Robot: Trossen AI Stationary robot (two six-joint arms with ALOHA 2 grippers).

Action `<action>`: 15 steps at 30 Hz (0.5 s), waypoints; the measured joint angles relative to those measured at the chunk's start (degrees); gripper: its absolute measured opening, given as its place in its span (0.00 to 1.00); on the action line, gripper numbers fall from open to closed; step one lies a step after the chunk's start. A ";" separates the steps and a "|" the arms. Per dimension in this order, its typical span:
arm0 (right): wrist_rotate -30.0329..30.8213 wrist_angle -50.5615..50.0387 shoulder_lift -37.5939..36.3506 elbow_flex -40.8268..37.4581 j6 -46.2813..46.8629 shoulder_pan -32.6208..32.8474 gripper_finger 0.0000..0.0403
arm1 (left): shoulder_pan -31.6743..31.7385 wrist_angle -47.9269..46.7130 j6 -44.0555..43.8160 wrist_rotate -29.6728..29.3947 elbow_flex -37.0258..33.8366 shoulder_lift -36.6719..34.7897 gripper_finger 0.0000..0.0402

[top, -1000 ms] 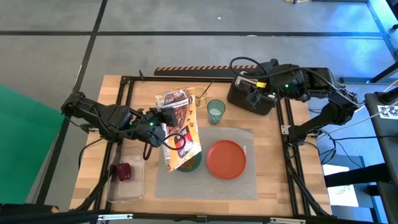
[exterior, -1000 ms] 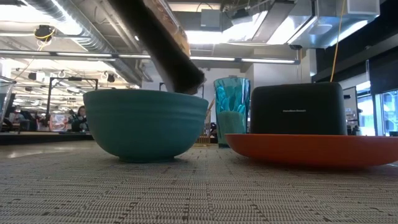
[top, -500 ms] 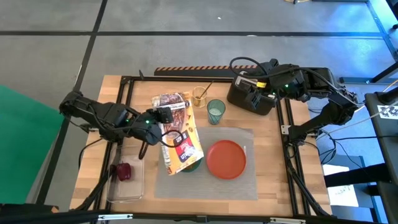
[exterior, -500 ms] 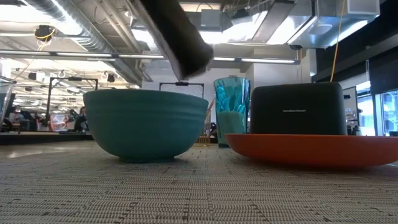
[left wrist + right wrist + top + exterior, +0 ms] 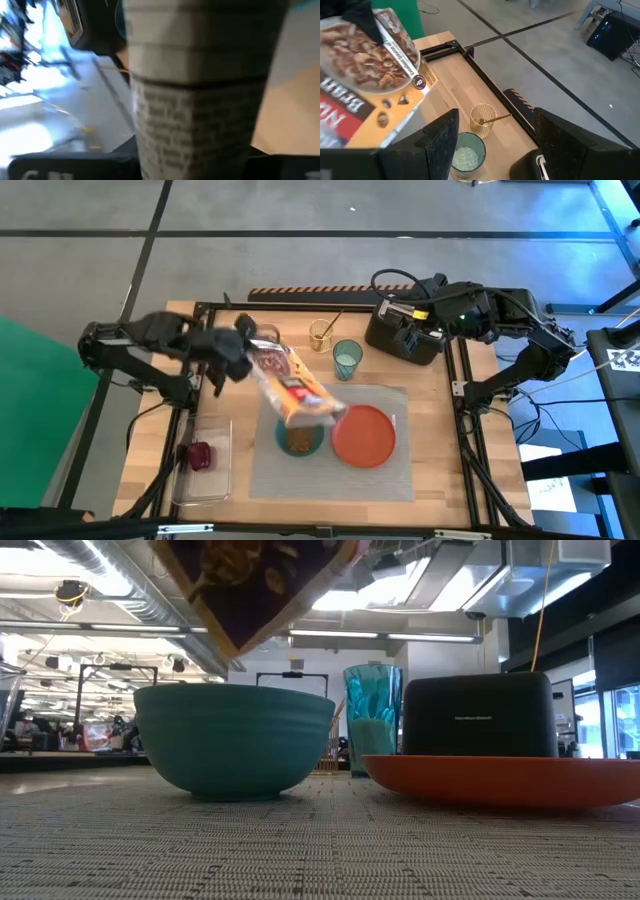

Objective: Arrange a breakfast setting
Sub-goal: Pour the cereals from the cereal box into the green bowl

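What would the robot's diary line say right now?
left claw: holding cereal box tilted above teal bowl | right claw: open, waiting over toaster

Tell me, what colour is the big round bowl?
The bowl is teal, a blue-green; the low view shows it best.

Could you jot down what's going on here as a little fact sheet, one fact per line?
Left gripper: holds a cereal box tilted above the teal bowl
Bowl contents: brown cereal
Right gripper: open, above the black toaster
Placemat: bears bowl and orange-red plate
Teal cup: behind the mat
Clear tray: holds a dark-red fruit
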 joint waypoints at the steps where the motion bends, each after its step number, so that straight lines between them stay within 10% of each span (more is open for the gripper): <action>1: 0.01 -0.01 0.00 0.00 0.00 -0.01 0.61 | 1.88 -0.08 -1.68 2.94 -0.50 -0.73 0.23; 15: 0.00 -0.07 0.00 0.00 0.02 0.00 0.61 | 18.19 26.33 -29.67 15.02 -25.67 -23.67 0.23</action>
